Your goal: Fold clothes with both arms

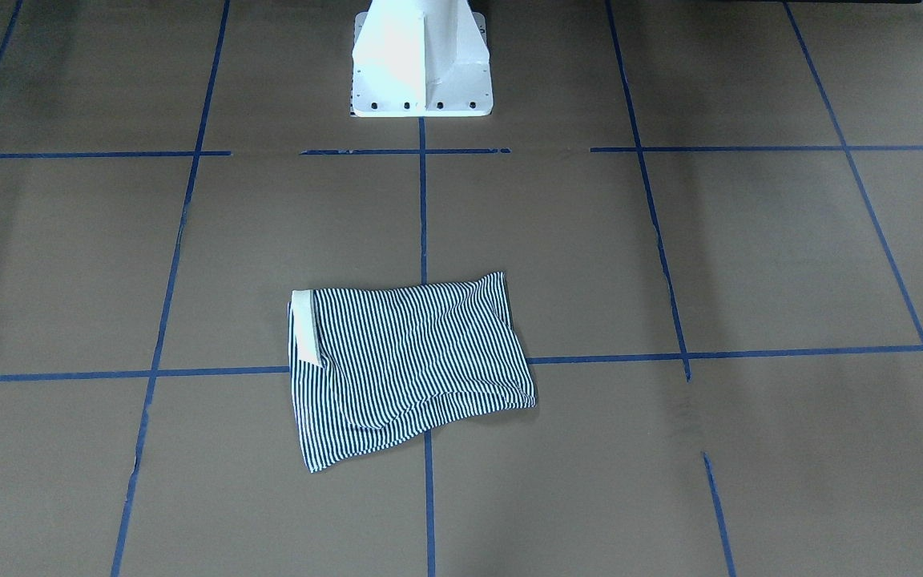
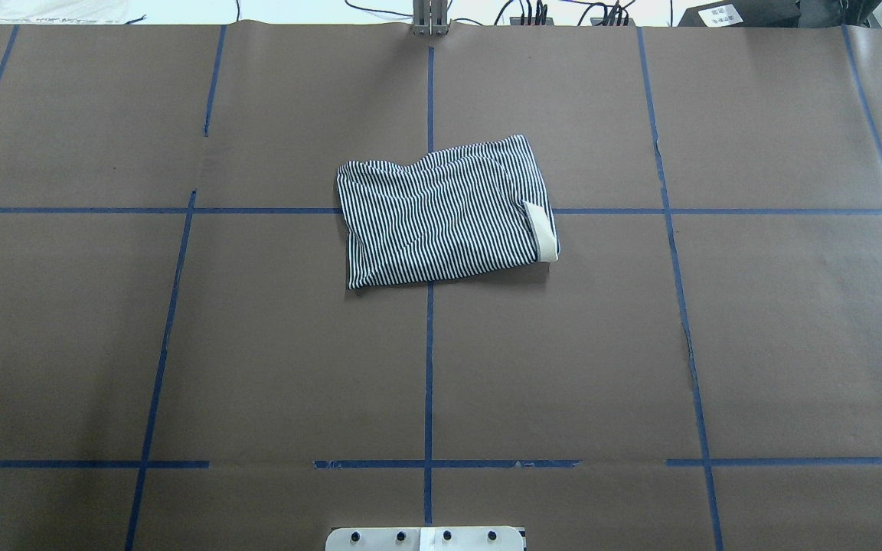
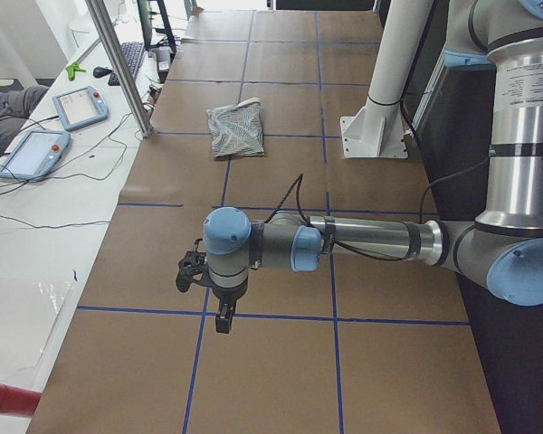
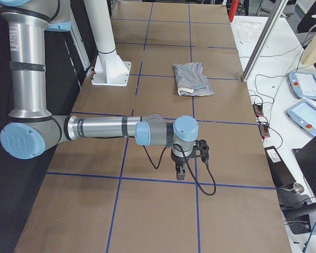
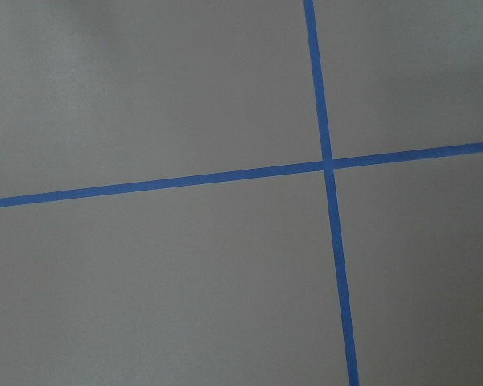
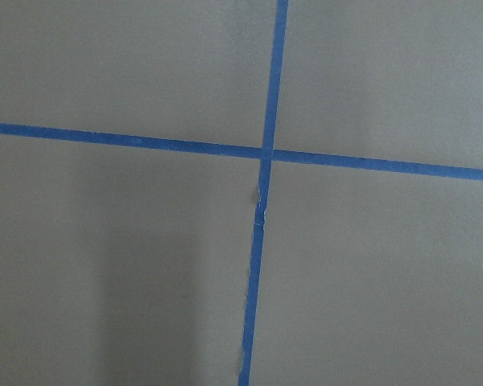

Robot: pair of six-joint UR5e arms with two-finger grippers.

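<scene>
The clothes (image 1: 413, 361) are one navy-and-white striped shirt, folded into a compact rectangle and lying flat mid-table, its cream collar (image 1: 304, 324) showing at one end. The shirt (image 2: 441, 214) sits on the centre tape line, away from the robot's base. Both arms are stretched low over the table ends, far from the shirt (image 3: 235, 131). The left gripper (image 3: 223, 318) and the right gripper (image 4: 180, 173) point down above bare paper; I cannot tell whether either is open or shut. Both wrist views show only brown paper and blue tape crossings, with no fingers in sight.
The white pedestal base (image 1: 421, 64) stands at the robot's side of the table. Blue tape lines (image 2: 429, 367) grid the brown paper. A metal post (image 3: 118, 63), teach pendants (image 3: 81, 107) and cables lie along the operators' side.
</scene>
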